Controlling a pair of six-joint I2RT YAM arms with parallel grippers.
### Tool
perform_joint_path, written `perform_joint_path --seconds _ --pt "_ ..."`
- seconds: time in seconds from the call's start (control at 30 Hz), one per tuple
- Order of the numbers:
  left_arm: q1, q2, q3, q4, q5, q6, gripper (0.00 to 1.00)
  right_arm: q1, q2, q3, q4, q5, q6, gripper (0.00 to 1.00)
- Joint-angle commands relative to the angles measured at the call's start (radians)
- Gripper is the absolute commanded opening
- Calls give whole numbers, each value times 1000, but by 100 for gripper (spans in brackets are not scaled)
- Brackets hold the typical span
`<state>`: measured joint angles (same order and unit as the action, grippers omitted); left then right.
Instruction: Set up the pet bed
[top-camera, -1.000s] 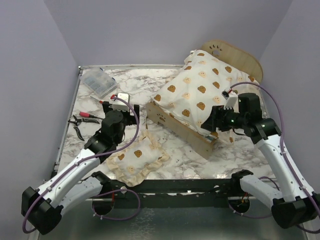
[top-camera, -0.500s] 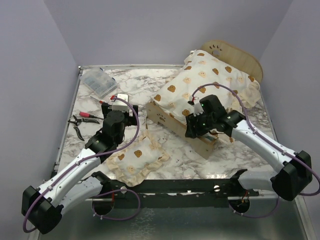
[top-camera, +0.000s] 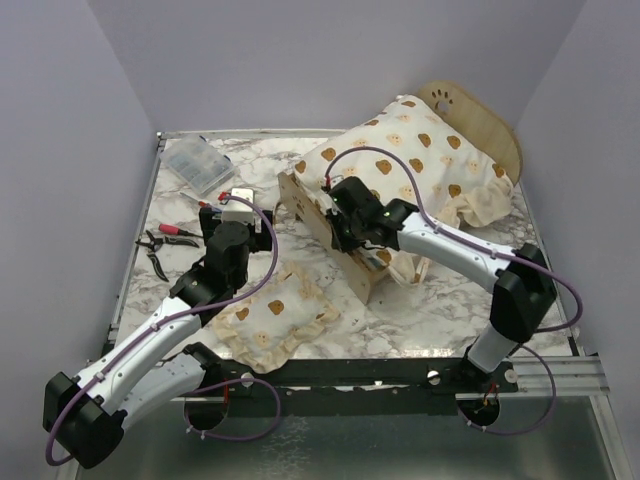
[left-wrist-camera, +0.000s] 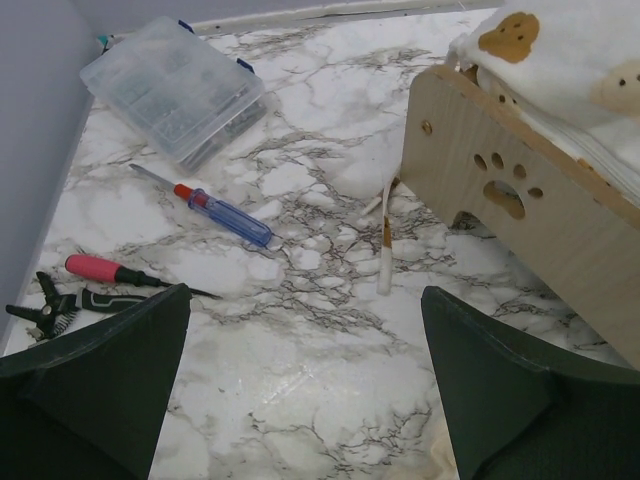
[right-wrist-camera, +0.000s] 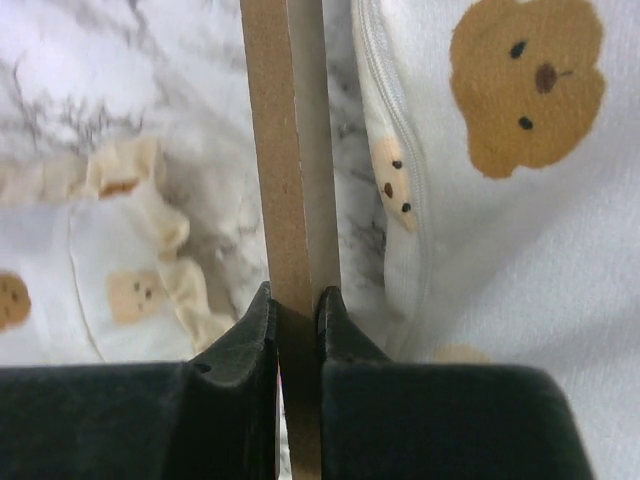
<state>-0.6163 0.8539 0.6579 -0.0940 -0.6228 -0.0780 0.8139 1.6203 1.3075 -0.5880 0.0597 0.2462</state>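
The pet bed's plywood footboard (top-camera: 303, 203) runs slantwise mid-table, and its rounded headboard (top-camera: 473, 112) with the paw cutout stands at the back right. The large bear-print cushion (top-camera: 425, 160) lies heaped on the frame. My right gripper (top-camera: 350, 232) is shut on the footboard's top edge. In the right wrist view its jaws (right-wrist-camera: 297, 300) pinch the thin board (right-wrist-camera: 290, 150), with the cushion (right-wrist-camera: 500, 160) on its right. My left gripper (top-camera: 236, 212) hangs open over bare marble left of the bed, nothing between its fingers (left-wrist-camera: 100, 385). The paw-cut footboard (left-wrist-camera: 500, 195) shows ahead of it.
The small bear-print pillow (top-camera: 272, 318) lies near the front edge under the left arm. At the left sit a clear plastic parts box (top-camera: 198, 165), a blue screwdriver (left-wrist-camera: 225, 213), a red-handled tool (left-wrist-camera: 108, 271) and pliers (top-camera: 158, 262). A white stick (left-wrist-camera: 385, 245) lies by the footboard.
My right arm swung left along the footboard and shut on its top edge. The bed and cushion turned and slid leftward with it. The left arm stayed put.
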Motion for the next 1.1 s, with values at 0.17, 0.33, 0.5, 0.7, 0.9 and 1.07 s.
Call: perform_joint_path --seconds 0.17,0.33,0.5,0.7,0.9,1.07 --pt "5 -15 9 -6 -32 -13 99 -5 256 296 82 324 409 0" --pt "6 -5 9 -8 -32 -13 99 -5 321 486 14 314 343 0" --pt "6 -1 12 -8 -29 -13 99 -5 228 411 -3 264 293 0" --pt "6 -1 11 -10 -26 -16 99 -5 140 279 7 164 273 0" --pt "5 0 10 -12 -29 -17 99 -5 155 203 79 123 307 0" --pt "5 -2 10 -12 -32 -18 99 16 251 263 128 139 354 0"
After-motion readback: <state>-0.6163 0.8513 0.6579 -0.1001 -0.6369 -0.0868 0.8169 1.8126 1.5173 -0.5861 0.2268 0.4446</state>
